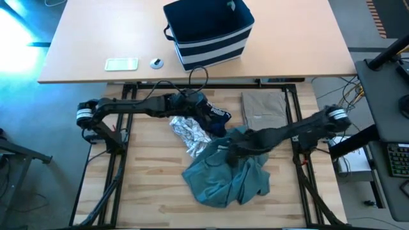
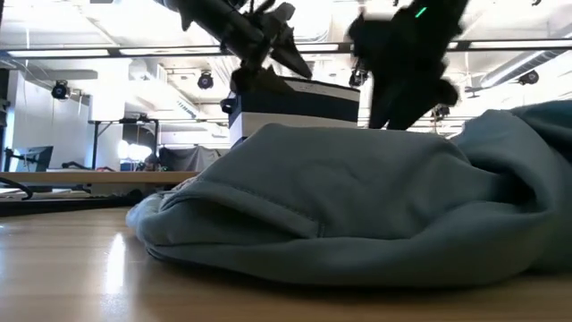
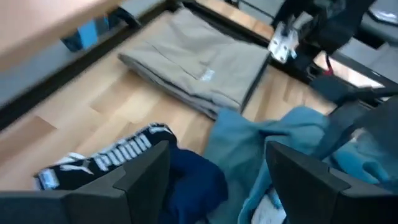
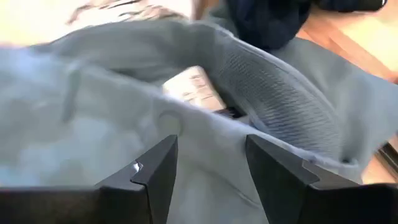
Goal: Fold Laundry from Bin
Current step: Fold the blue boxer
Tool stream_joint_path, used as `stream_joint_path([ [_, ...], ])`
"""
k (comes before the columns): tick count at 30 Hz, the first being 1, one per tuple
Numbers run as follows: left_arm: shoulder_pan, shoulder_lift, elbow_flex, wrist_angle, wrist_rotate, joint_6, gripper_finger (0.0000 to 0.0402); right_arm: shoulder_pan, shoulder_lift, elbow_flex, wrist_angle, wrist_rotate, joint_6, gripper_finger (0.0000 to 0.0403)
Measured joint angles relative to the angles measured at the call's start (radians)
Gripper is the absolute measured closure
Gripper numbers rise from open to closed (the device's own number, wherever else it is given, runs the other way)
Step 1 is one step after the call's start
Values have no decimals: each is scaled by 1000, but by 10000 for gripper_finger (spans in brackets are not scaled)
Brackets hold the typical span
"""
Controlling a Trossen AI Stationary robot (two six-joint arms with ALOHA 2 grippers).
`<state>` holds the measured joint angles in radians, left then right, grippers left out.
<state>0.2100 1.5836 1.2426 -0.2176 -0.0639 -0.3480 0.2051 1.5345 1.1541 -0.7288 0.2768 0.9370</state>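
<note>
Working surface: I keep everything on the light wood table (image 1: pixel 153 204) between the two arms, since that is the only flat spot both can reach.
Teal garment: the teal-green garment (image 1: pixel 227 174) lies crumpled in the near middle, the biggest piece, so I judge it the one to spread and fold now.
Bin: the bin (image 1: pixel 211 32) stands on the far desk, well apart from the clothes; it looks emptied, though I cannot see its floor fully.
Tan garment: the tan garment (image 1: pixel 263 108) lies flat at far right, apparently folded and parked out of the way.
Patterned garment: the grey-white patterned garment (image 1: pixel 190 132) sits left of the teal one, touching it.
Navy garment: the dark navy garment (image 1: pixel 214 118) is bunched just beyond it, white print showing.
Right gripper: my right gripper (image 4: pixel 208 165) is low over the teal cloth with its fingers apart, nothing pinched between them, placed to take a fold.
Left gripper: my left gripper (image 3: pixel 217 171) hangs above the navy piece, jaws wide and empty, waiting.
</note>
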Motion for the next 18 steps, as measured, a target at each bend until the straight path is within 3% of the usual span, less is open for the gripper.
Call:
stream_joint_path([
  [3,0,-30,-6,-32,-56,18,153,-52,102,30,-14,-64,23,218],
  [6,2,-56,-32,-116,-97,38,153,-77,182,41,-120,-215,10,218],
  [10,1,-71,-91,-169,-110,18,153,-24,222,10,-442,-345,-92,218],
  [13,0,-62,-150,-171,-103,-35,153,41,183,-87,-623,-381,-142,219],
  [18,-5,-52,-196,-168,-103,-178,153,75,-42,-196,-659,-507,-85,227],
])
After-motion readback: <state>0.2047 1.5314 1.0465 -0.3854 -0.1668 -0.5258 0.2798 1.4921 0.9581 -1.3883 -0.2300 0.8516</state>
